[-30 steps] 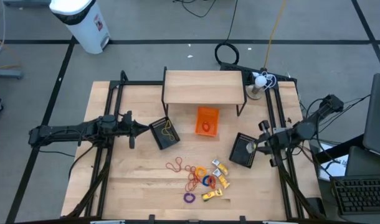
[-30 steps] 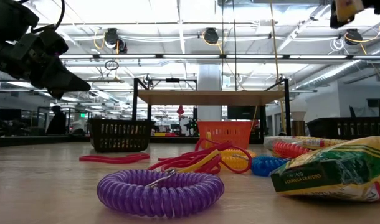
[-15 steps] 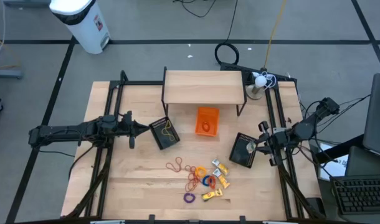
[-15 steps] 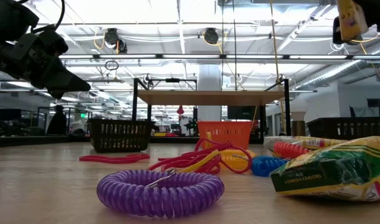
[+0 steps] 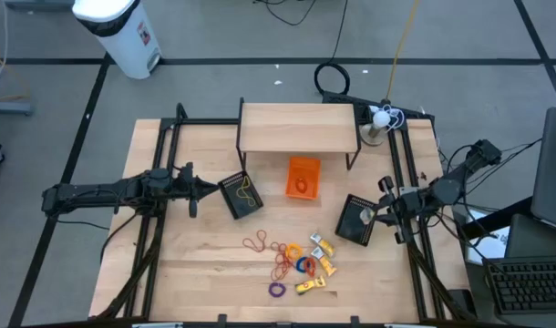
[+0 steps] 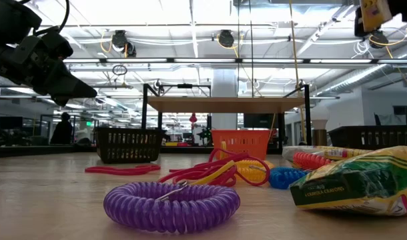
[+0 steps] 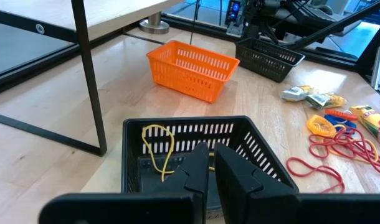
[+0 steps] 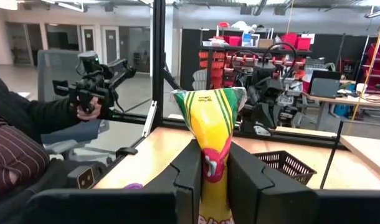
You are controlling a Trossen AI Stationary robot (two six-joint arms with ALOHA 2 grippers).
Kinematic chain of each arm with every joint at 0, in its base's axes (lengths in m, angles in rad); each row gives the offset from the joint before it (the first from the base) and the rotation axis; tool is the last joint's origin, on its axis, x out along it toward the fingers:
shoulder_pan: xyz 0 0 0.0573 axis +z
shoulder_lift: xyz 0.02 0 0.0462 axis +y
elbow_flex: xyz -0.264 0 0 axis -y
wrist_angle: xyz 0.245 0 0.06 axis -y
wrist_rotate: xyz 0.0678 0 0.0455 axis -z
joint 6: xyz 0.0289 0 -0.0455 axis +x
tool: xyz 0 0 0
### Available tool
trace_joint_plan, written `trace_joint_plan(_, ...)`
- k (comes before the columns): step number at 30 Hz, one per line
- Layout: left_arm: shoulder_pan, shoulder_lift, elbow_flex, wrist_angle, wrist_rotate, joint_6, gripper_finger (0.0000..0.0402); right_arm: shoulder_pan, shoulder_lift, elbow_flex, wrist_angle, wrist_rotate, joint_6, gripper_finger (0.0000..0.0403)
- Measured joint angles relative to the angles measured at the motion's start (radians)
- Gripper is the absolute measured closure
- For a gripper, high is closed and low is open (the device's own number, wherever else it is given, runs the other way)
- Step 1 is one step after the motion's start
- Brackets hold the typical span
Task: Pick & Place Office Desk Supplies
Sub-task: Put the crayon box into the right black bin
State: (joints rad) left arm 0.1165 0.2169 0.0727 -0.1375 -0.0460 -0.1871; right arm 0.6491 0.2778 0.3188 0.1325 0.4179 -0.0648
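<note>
Loose supplies lie near the table's near edge: red rubber bands (image 5: 258,243), a blue ring (image 5: 305,265), a purple coil ring (image 5: 276,290) (image 6: 170,203) and yellow-green packets (image 5: 319,264) (image 6: 357,183). My right gripper (image 5: 376,212) (image 8: 210,165) is over the right black basket (image 5: 354,221), shut on a yellow-green packet (image 8: 209,121) (image 6: 371,13). My left gripper (image 5: 203,189) (image 7: 211,163), shut and holding nothing, hovers beside the left black basket (image 5: 241,194) (image 7: 196,140), which holds a yellow rubber band (image 7: 157,149). My right gripper pinches the packet between its two fingers (image 8: 187,168) at the packet's lower part (image 8: 210,155). The fingers point about level toward the table's left. The rest of the packet sticks out past the fingertips, and it is lifted clear, high above the table.
An orange basket (image 5: 303,178) (image 7: 191,68) with something red in it stands between the two black baskets. A wooden riser shelf (image 5: 298,128) spans the far middle of the table. A seated person (image 8: 15,137) shows beyond the table in the right wrist view.
My right gripper, still shut on the packet, dipped a little and rose back to about where it was. The left arm and the things on the table have kept still.
</note>
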Motion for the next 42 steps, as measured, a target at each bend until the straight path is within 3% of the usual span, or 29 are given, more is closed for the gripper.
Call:
trace_joint_plan(7, 0.0, 0.0, 0.0, 0.0, 0.0, 0.0, 0.0376, 0.0, 0.198, 0.178, -0.148, 0.045, 0.053, 0.036)
trace_joint_plan(13, 0.0, 0.0, 0.0, 0.0, -0.007, 0.002, 0.0376, -0.002, 0.385, 0.354, -0.397, 0.129, 0.204, 0.036)
trace_joint_plan(20, 0.0, 0.0, 0.0, 0.0, -0.007, 0.001, 0.0376, -0.002, 0.552, 0.493, -0.569, 0.128, 0.371, 0.036)
trace_joint_plan(27, 0.0, 0.0, 0.0, 0.0, -0.007, 0.001, 0.0376, -0.014, 0.658, 0.513, -0.773, -0.003, 0.71, 0.036)
trace_joint_plan(32, 0.0, 0.0, 0.0, 0.001, -0.007, 0.002, 0.0376, -0.053, 0.748, 0.498, -0.915, -0.003, 0.888, 0.036)
trace_joint_plan(38, 0.0, 0.0, 0.0, 0.0, -0.006, 0.001, 0.0376, -0.145, 0.819, 0.474, -0.929, -0.009, 0.924, 0.036)
trace_joint_plan(42, 0.0, 0.0, 0.0, 0.0, -0.006, 0.0, 0.0376, -0.206, 0.859, 0.458, -0.93, -0.1, 0.915, 0.036)
